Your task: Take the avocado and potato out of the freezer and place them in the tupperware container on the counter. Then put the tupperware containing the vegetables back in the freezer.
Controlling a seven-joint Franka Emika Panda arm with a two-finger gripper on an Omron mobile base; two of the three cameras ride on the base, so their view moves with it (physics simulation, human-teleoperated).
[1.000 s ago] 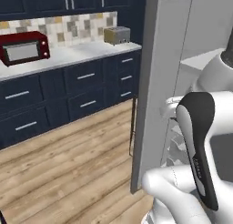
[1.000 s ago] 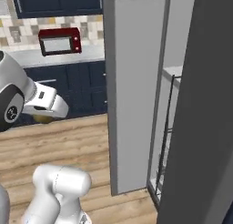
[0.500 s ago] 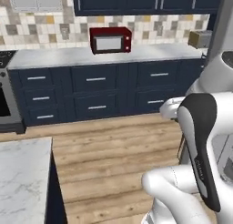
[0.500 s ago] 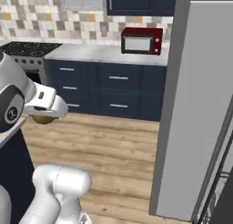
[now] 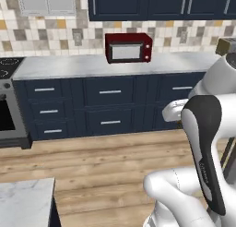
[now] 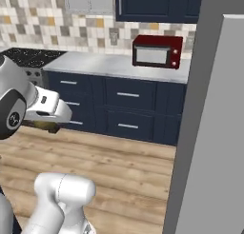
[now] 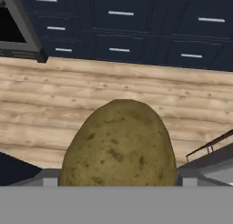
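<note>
The potato (image 7: 119,145), a dull olive-brown lump, looms large at the bottom centre of the hand view, with my gripper (image 7: 118,181) shut on it, its fingertips hidden behind it. In the right base view the potato (image 6: 44,126) shows as a brown patch under the white hand, carried high over the wooden floor. The freezer (image 6: 209,133) stands at the right, with its tall grey door swung open. A corner of the white marble counter (image 5: 23,200) shows at the lower left. The avocado and the tupperware container are out of view.
Across the wooden floor (image 5: 106,161) runs a pale worktop (image 5: 115,64) over navy drawers, with a red microwave (image 5: 128,47) on it. A stove (image 5: 7,106) stands at its left end, and a toaster (image 5: 226,46) at the far right.
The whole picture has swung: the base has turned left, away from the freezer, toward the back drawers and the stove. The gripper has kept the potato throughout.
</note>
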